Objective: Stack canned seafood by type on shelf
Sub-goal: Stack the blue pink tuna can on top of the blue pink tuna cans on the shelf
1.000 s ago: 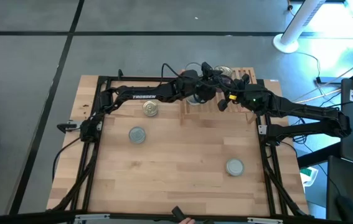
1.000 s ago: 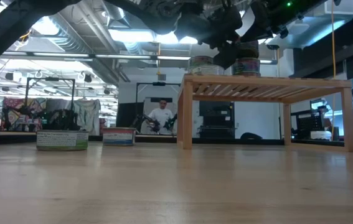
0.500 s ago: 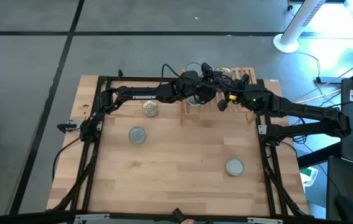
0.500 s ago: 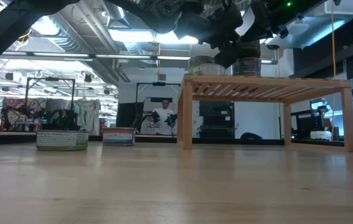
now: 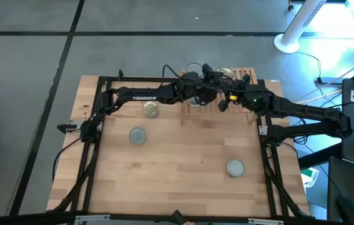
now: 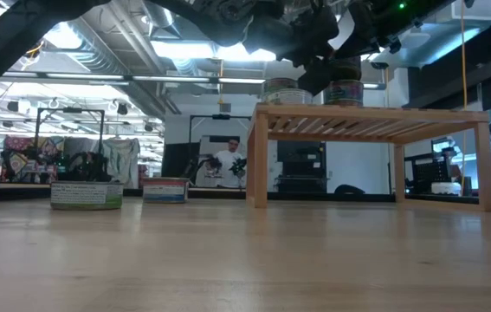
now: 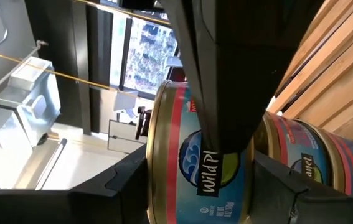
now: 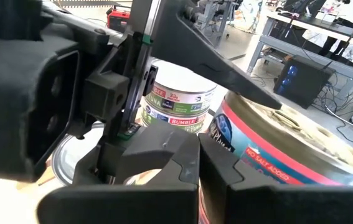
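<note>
Tabletop (image 5: 183,156): light plank top carrying everything; three cans lie loose on it, the shelf stands at its far edge.
Shelf (image 6: 371,121): low slatted light-wood rack at the far edge, right of the middle, its long axis running along that edge, slats perpendicular to it.
Left arm (image 5: 145,95): reaches from the left edge across to the shelf's left end.
Right arm (image 5: 301,112): reaches in from the right edge to the same end of the shelf.
Left gripper (image 7: 226,162): fingers part open and clamped on the flat ends of a gold-rimmed Wild Planet can (image 7: 188,168), held over the shelf with its flat ends facing sideways to the wrist, just beside a second red-banded can (image 7: 316,165).
Right gripper (image 8: 198,165): fingers pressed together, empty, close against the left gripper above the shelf.
Shelf stacks (image 6: 342,91): cans stand upright on the shelf top under the grippers; a Bumble Bee pair (image 8: 175,102) sits one on the other.
Gold-top can (image 5: 151,110): upright, near the far edge, left of the shelf.
Silver-top can (image 5: 138,135): upright, left of centre.
Second silver-top can (image 5: 235,167): upright, toward the near right corner.
Change: arms, grippers and cans match the earlier frames; only the person (image 6: 229,161) in the room behind has shifted slightly.
</note>
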### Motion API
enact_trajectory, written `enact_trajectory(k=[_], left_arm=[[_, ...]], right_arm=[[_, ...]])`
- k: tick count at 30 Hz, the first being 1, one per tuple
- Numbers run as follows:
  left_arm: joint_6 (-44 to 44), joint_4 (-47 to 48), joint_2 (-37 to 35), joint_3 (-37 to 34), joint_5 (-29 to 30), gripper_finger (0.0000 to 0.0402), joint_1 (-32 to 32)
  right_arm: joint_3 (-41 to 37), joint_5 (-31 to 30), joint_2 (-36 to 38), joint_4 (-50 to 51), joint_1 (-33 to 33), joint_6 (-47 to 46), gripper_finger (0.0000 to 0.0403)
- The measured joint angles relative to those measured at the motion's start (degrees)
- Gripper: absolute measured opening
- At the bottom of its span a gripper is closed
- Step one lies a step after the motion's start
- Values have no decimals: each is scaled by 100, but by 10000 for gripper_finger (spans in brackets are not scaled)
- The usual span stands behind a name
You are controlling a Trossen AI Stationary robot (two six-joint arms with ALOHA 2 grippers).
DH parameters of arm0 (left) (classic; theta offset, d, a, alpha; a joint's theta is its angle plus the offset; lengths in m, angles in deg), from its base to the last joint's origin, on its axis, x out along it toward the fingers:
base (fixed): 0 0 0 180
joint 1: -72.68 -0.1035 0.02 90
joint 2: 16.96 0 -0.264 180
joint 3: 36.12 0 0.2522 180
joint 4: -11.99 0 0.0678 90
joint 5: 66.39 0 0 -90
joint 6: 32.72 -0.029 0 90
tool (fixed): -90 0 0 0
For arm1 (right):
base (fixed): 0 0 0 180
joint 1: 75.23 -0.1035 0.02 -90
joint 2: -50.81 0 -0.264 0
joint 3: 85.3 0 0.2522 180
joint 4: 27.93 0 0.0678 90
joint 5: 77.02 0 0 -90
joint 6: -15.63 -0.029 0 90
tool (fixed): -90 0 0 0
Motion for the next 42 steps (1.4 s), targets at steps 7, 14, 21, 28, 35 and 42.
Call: enact_trajectory(k=[7, 14, 21, 28, 35, 42], left_arm=[[-77, 0, 0, 0, 22, 208, 33], [-224, -46, 0, 0, 28, 208, 35], [-227, -28, 0, 1, 30, 208, 35], [-82, 680, 7, 455, 30, 208, 33], [-135, 965, 7, 542, 17, 208, 27], [-400, 1023, 7, 546, 15, 208, 20]], right_arm=[[0, 0, 0, 1, -1, -1, 5], [0, 0, 0, 2, -1, -2, 5], [0, 0, 0, 2, 0, -1, 5], [0, 2, 0, 4, 1, 0, 5], [0, 2, 0, 4, 0, 0, 5], [0, 2, 0, 4, -1, 0, 5]])
